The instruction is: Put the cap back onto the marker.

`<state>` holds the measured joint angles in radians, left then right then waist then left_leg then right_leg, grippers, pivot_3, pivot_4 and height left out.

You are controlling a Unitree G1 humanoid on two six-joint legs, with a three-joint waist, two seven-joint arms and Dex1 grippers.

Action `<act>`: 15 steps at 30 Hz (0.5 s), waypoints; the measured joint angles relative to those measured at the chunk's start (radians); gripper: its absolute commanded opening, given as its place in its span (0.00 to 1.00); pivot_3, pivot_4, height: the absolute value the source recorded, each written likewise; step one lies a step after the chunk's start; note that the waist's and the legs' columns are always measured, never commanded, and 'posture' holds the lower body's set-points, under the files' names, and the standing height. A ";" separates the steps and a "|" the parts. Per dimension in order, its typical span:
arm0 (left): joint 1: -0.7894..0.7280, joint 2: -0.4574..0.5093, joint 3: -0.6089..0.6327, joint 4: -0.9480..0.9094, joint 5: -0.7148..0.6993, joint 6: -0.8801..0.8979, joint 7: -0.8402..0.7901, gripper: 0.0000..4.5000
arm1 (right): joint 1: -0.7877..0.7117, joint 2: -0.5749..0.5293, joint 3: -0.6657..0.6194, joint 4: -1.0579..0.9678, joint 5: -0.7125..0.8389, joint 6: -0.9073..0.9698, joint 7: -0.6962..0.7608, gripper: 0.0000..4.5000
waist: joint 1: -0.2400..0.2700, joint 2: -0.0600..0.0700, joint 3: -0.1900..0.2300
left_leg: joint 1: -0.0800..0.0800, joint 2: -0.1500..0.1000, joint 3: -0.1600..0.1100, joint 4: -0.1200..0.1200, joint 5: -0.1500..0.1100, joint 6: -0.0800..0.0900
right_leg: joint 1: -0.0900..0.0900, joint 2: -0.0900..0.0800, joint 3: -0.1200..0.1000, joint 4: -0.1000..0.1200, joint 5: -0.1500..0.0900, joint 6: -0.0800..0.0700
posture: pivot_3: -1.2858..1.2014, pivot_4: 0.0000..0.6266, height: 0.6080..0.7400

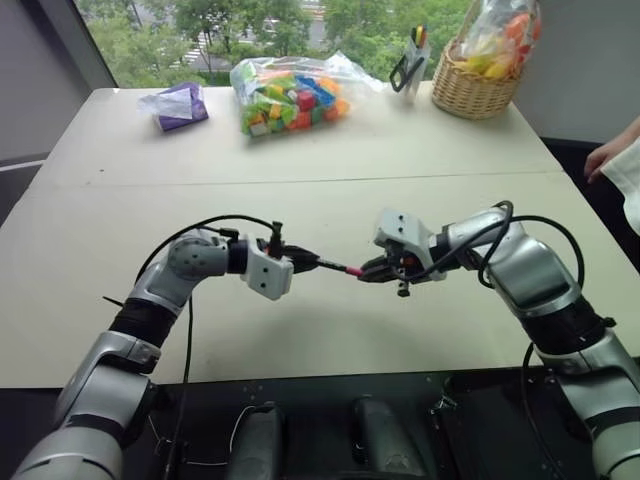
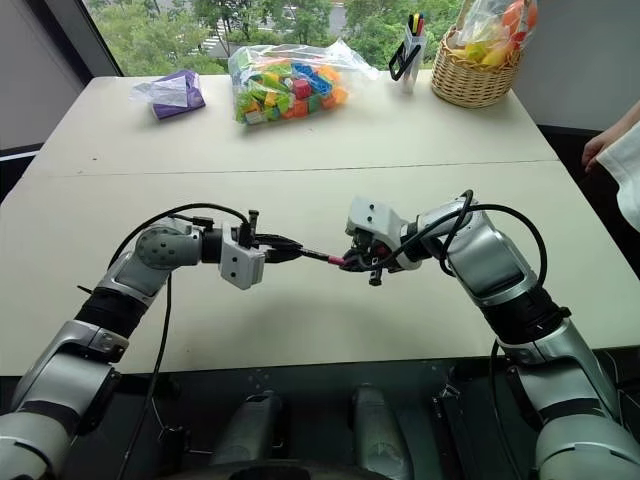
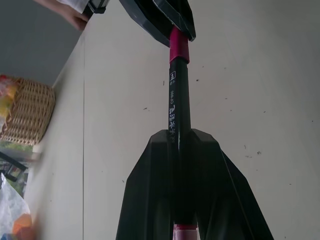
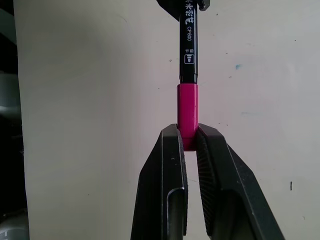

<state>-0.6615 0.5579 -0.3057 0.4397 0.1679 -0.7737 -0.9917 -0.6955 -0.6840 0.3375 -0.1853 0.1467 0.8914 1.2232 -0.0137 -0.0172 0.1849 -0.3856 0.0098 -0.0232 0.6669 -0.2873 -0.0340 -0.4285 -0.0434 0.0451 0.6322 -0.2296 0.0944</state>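
Two grippers meet above the bare middle of the pale table (image 1: 150, 300), the thin black marker with white lettering (image 3: 179, 112) spanning the gap between them. The left gripper (image 3: 181, 142) is pinched on the marker's barrel; the right gripper (image 4: 188, 137) is pressed together on the small red cylindrical cap (image 4: 187, 112), which already sits over the marker's end. The step in hand looks like the final seating. The next move likely calls for a straight push along the barrel, both wrists kept in line. Open room lies all round: the clear bag of coloured blocks (image 1: 290, 95), woven basket (image 1: 478, 85) and purple packet (image 1: 178, 105) stand well apart at the far edge. A person's hand (image 1: 605, 155) rests by the table's right edge.
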 measured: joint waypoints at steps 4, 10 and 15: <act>0.000 0.000 0.000 0.001 0.000 -0.001 0.001 0.00 | -0.002 0.000 -0.006 -0.005 0.011 0.026 -0.001 0.02 | 0.000 0.000 0.000 | 0.000 0.000 0.000 0.000 0.000 0.000 | 0.000 0.000 0.000 0.000 0.000 0.000 | 0.52 0.24 1.00; 0.000 -0.001 0.001 0.011 -0.001 0.006 0.014 0.00 | -0.002 0.009 -0.020 -0.010 0.016 0.041 -0.028 0.02 | 0.000 0.000 0.000 | 0.000 0.000 0.000 0.000 0.000 0.000 | 0.000 0.000 0.000 0.000 0.000 0.000 | 0.52 0.24 1.00; 0.000 0.002 0.002 0.011 -0.002 0.005 0.015 0.00 | -0.002 0.007 -0.021 -0.031 0.016 0.057 -0.035 0.02 | 0.000 0.000 0.000 | 0.000 0.000 0.000 0.000 0.000 0.000 | 0.000 0.000 0.000 0.000 0.000 0.000 | 0.52 0.24 1.00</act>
<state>-0.6615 0.5595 -0.3040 0.4505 0.1659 -0.7687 -0.9771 -0.6974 -0.6769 0.3167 -0.2159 0.1630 0.9479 1.1885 -0.0138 -0.0172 0.1849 -0.3856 0.0098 -0.0233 0.6669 -0.2873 -0.0340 -0.4286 -0.0434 0.0451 0.6324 -0.2296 0.0944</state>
